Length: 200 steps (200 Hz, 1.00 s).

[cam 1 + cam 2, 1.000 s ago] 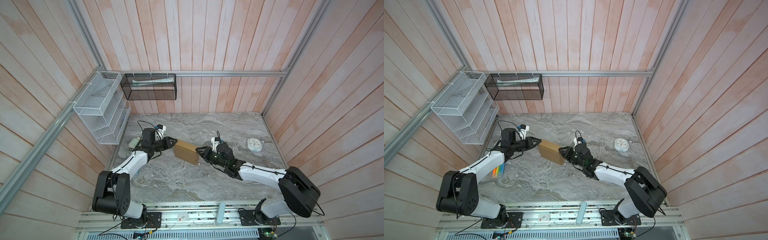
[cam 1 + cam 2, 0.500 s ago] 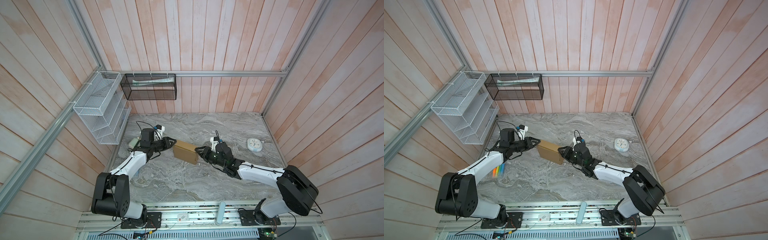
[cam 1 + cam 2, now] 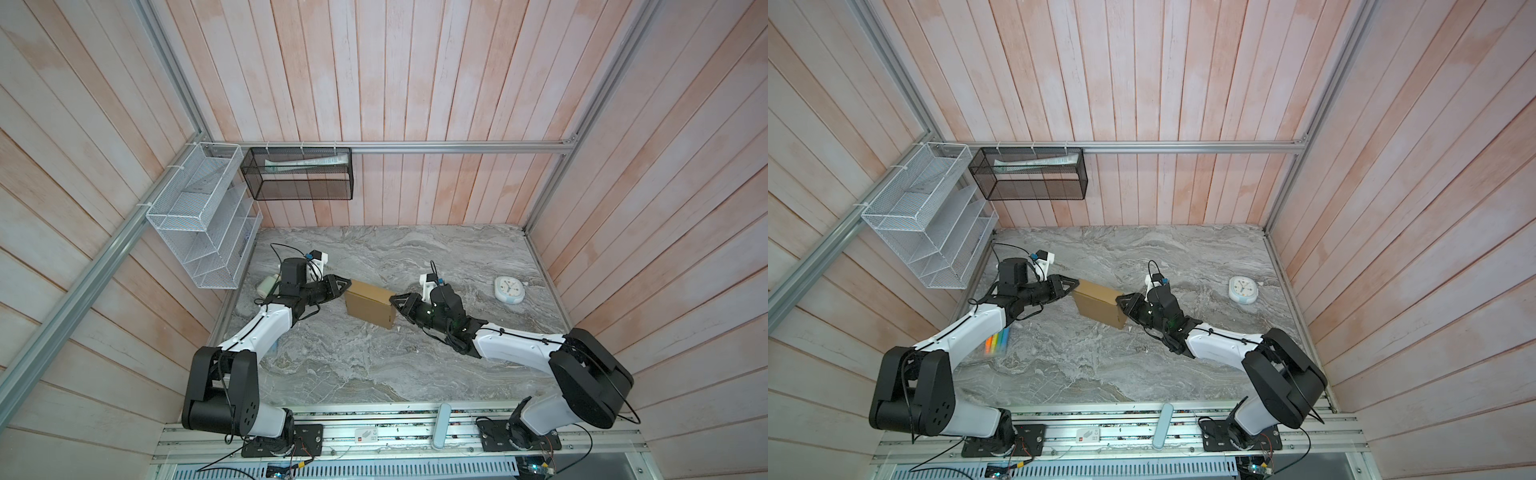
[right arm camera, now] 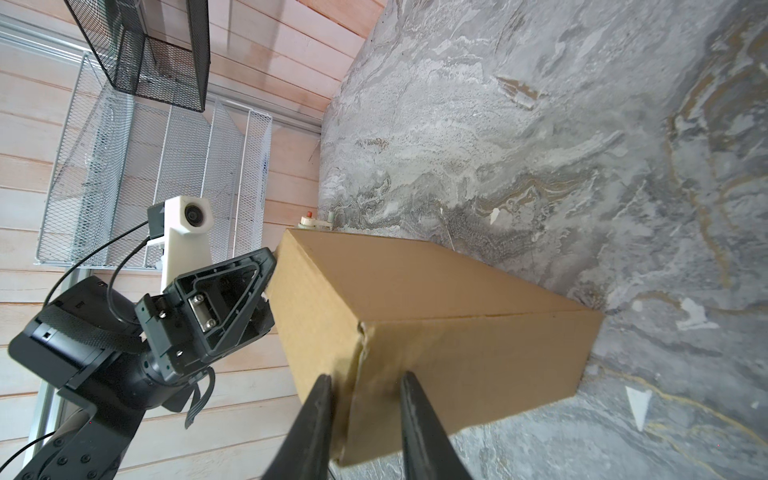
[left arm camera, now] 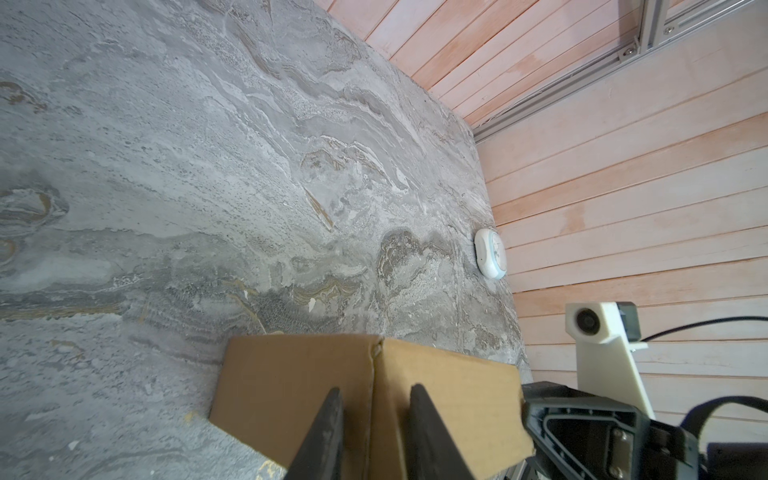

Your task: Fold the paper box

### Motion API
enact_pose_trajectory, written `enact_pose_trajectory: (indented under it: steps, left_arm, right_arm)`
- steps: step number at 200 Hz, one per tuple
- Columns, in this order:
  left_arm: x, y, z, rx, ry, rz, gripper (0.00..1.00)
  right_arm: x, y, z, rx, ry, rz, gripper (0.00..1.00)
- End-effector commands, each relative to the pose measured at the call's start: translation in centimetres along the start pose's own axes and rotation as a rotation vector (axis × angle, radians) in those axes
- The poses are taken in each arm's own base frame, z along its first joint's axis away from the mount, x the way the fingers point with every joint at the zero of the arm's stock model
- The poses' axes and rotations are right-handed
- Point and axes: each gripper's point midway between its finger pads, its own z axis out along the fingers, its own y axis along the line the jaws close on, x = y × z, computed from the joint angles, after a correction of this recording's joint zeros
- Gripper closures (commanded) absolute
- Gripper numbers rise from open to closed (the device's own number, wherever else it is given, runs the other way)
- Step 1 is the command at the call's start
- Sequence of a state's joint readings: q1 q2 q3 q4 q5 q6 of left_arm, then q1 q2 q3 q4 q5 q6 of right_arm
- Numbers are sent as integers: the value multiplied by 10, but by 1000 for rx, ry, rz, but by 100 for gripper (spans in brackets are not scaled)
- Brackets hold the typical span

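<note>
The paper box (image 3: 370, 307) (image 3: 1100, 305) is a closed plain brown cardboard box standing on its long side on the marble table, mid-left. My left gripper (image 3: 347, 286) (image 3: 1075, 284) meets its upper left corner. In the left wrist view the gripper (image 5: 376, 390) straddles that corner edge, one finger on each face of the box (image 5: 291, 386). My right gripper (image 3: 394, 300) (image 3: 1120, 300) meets the upper right corner. In the right wrist view it (image 4: 365, 376) pinches the corner of the box (image 4: 415, 291) the same way.
A white round clock (image 3: 509, 289) (image 5: 491, 253) lies near the right wall. Coloured markers (image 3: 997, 343) lie under the left arm. A small white bottle (image 3: 266, 284) rests by the left wall. A white wire rack (image 3: 199, 216) and a black mesh basket (image 3: 297, 174) hang on the walls.
Both pairs of jaws have narrowed a little onto the box corners. The box and the arms have stayed almost where they were.
</note>
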<state>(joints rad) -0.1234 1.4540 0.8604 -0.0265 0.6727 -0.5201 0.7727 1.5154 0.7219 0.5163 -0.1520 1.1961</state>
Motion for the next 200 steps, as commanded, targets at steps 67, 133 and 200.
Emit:
enact_pose_trajectory:
  steps: [67, 133, 200]
  left_arm:
    - [21, 11, -1, -24, 40, -44, 71]
    - [17, 7, -10, -33, 18, -48, 69]
    - [5, 7, -27, -48, -30, -50, 63]
  right_arm:
    - [14, -38, 11, 121, 53, -34, 80]
    - [-20, -15, 6, 130, 8, -135, 61]
    - [-41, 11, 7, 123, 16, -216, 54]
